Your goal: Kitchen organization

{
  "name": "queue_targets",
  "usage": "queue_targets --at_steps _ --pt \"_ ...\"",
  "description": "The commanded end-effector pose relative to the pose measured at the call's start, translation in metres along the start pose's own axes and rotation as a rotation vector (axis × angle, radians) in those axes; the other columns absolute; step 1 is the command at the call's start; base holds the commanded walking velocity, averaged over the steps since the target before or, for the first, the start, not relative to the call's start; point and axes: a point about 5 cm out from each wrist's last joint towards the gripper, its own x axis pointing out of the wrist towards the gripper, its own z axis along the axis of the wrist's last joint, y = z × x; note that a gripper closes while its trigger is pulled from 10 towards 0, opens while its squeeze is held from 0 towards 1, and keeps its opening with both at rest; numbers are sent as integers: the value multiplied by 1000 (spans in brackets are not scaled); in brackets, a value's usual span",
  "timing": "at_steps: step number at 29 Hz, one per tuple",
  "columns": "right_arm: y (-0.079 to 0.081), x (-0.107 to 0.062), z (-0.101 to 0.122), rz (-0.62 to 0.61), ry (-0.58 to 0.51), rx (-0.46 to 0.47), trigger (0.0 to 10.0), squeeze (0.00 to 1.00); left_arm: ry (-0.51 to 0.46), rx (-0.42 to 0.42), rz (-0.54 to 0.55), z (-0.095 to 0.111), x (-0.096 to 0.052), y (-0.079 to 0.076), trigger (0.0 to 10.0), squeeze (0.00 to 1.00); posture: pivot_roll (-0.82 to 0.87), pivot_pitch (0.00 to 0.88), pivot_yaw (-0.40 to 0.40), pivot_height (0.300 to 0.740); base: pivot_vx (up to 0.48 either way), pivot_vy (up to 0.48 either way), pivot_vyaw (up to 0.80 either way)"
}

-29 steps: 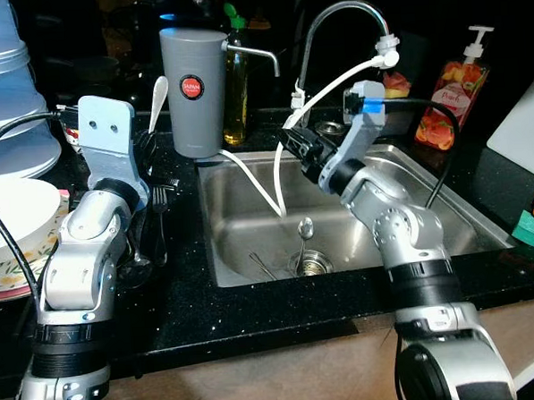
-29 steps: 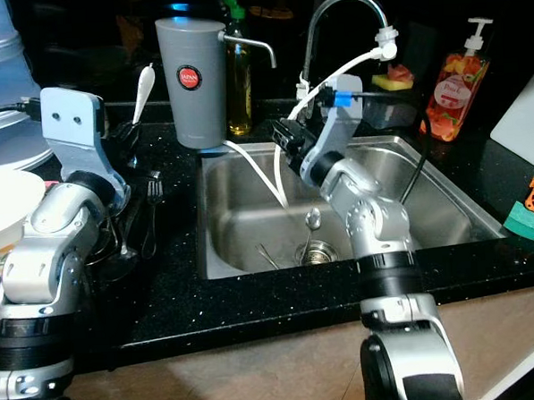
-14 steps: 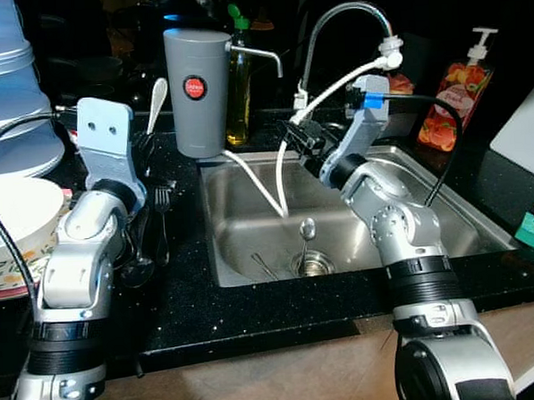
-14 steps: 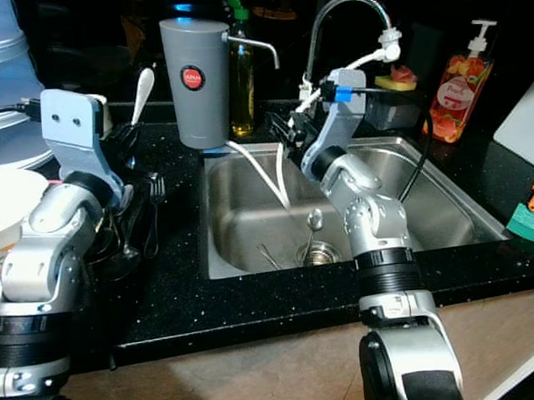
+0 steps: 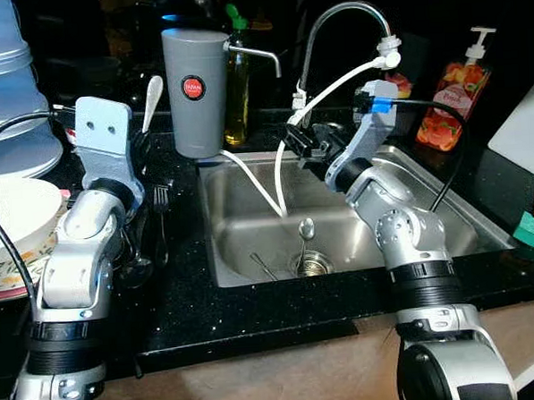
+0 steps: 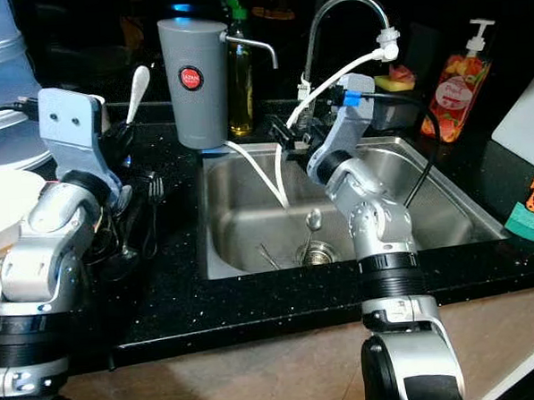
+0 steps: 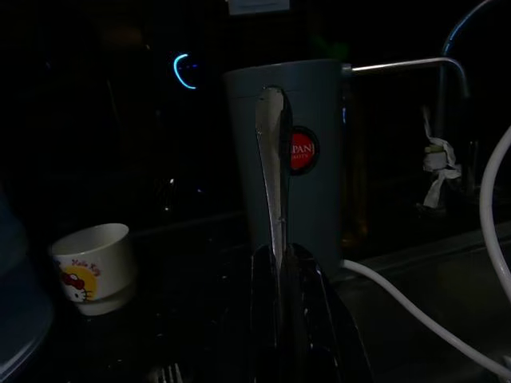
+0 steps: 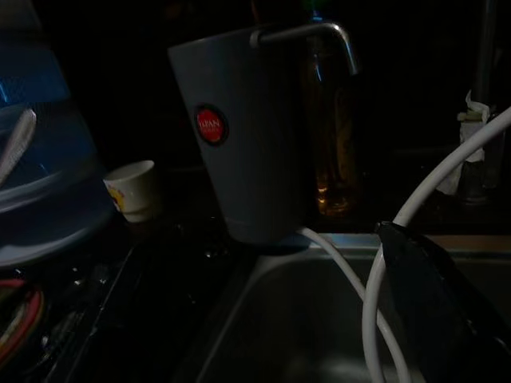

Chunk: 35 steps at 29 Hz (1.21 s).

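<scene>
Left gripper [image 7: 281, 263] pinched on a spoon [image 7: 271, 159], handle up, just short of the grey canister [image 7: 307, 152]. Right gripper [image 5: 302, 143] raised over the sink [image 5: 447, 210], right against the white hose [image 5: 333, 87]; finger state impossible to tell. Main risks, as judged: snagging that hose on any pull, knocking the canister with the spoon tip, dropping the spoon from a thin pinch.
</scene>
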Motion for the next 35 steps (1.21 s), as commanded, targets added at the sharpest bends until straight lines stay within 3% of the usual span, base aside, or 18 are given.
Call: queue_targets --at_steps 1,3,4,5,7,9,10,14,16,20,21,23,24,28,29,32,33,35 --pt "-5 -3 -1 -34 6 -24 10000 0 16 2 9 -5 0 0 10000 0 -2 15 -63 740 0 0 0" --pt "-8 -3 -1 -56 4 -35 10000 0 10 3 8 -5 0 0 10000 0 -6 9 -66 740 0 0 0" --pt "-8 -4 -1 -48 1 1 10000 341 7 -1 12 -5 1 1 10000 0 -12 34 -66 740 0 0 0" --pt "-8 -5 -1 -41 -5 30 10000 1000 11 0 19 -6 1 1 10000 0 -8 26 -66 740 0 0 0" --pt "-8 -6 -2 -42 5 13 10000 1000 21 3 29 -8 0 2 10000 0 -7 20 -65 740 0 0 0" --pt "-10 -7 -2 -55 9 -21 10000 792 10 -1 15 -6 1 0 10000 0 -5 2 -70 740 0 0 0" --pt "-11 -8 -2 -70 5 -25 10000 0 6 10 6 -5 1 0 10000 0 0 0 -76 740 0 0 0" --pt "-9 -5 -3 -70 -5 1 10000 0 17 8 4 -6 1 1 10000 0 -11 30 -58 740 0 0 0" --pt "-4 -5 -1 -22 -6 34 10000 1000 14 21 -9 -7 3 -2 10000 0 -12 13 -68 740 0 0 0" --pt "-5 -6 0 -36 -3 7 10000 1000 -3 43 -25 -5 3 -4 10000 0 -13 15 -72 740 0 0 0" --pt "-8 -7 -4 -86 10 -33 10000 0 -16 31 -2 -4 2 0 10000 0 -14 20 -64 740 0 0 0" --pt "-9 -7 -5 -94 12 -36 10000 0 -12 36 2 -5 1 1 10000 0 -11 18 -64 740 0 0 0" --pt "-6 -7 -4 -49 0 26 10000 1000 -6 43 -10 -6 1 0 10000 0 -8 22 -67 740 0 0 0" --pt "-6 -6 0 -91 -26 44 10000 1000 -6 44 -5 -6 -1 2 10000 0 -12 31 -63 740 0 0 0" --pt "-9 -5 -1 -116 -13 31 10000 0 -6 44 -3 -6 -1 3 10000 0 -9 21 -63 740 0 0 0" --pt "-8 -7 -4 -57 -7 97 10000 0 -7 48 -7 -6 -2 1 10000 0 -7 18 -69 740 0 0 0" --pt "-11 -8 -4 -84 2 65 10000 1000 -9 44 -9 -6 -2 0 10000 0 -8 16 -72 740 0 0 0" --pt "-15 -7 -4 -139 16 -6 10000 820 -9 38 -6 -8 -3 -1 10000 0 -13 16 -69 740 0 0 0"
